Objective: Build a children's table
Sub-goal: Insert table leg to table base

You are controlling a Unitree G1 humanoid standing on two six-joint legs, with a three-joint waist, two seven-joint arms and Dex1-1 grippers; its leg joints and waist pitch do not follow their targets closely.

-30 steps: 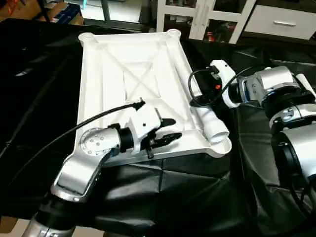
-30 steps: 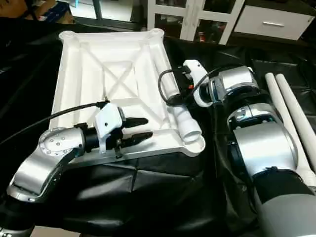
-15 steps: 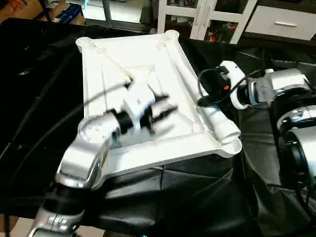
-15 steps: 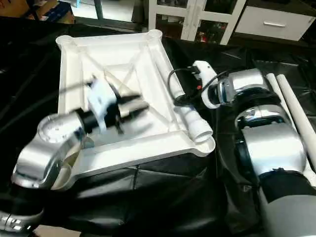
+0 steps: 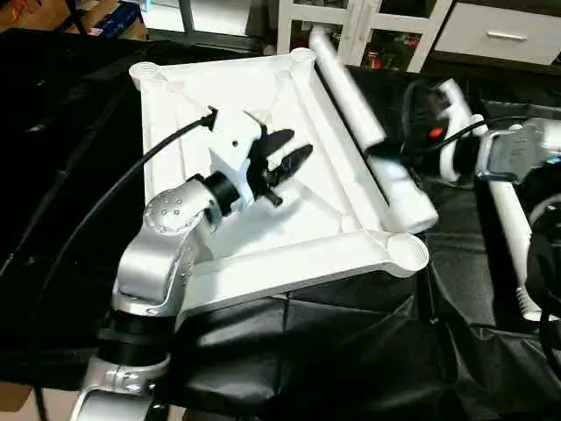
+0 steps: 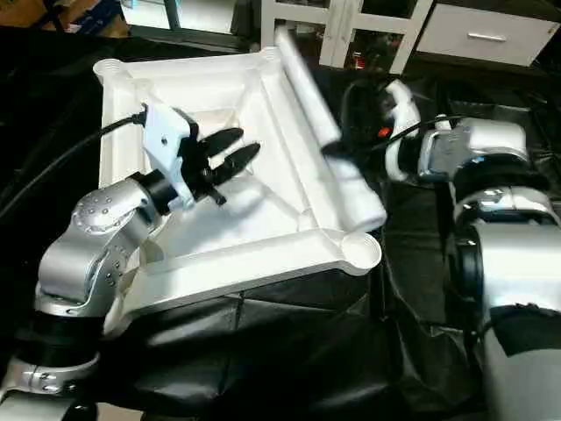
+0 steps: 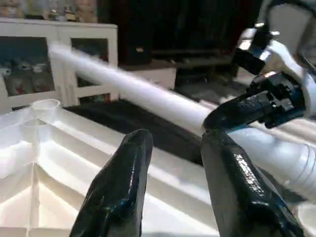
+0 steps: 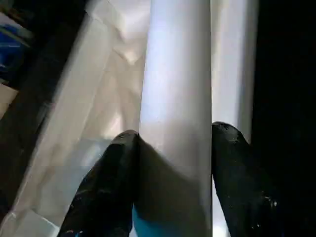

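Observation:
The children's table top (image 5: pixel 184 96) lies underside up on black cloth, its X ribs and round corner sockets showing. My left gripper (image 5: pixel 300 143) hovers over the middle of the ribs, open, with nothing between its fingers (image 7: pixel 118 187). One white leg (image 5: pixel 359 114) slants above the top's right rim, its wide end near the front right socket (image 5: pixel 407 253) and its thin end pointing to the back. My right gripper (image 8: pixel 173 173) is shut on this leg, one black finger on each side of the tube. Another leg (image 5: pixel 507 232) lies on the cloth to the right.
A white cabinet (image 5: pixel 368 26) and a white drawer front (image 5: pixel 500 35) stand behind the work surface. Cardboard boxes (image 5: pixel 114 17) sit on the floor at the back left. Black cloth (image 5: pixel 333 351) covers the surface around the top.
My left gripper rose from the top's near rim to above its middle. My right gripper lifted the leg off the right rim and swung its thin end backwards. The top shifted too.

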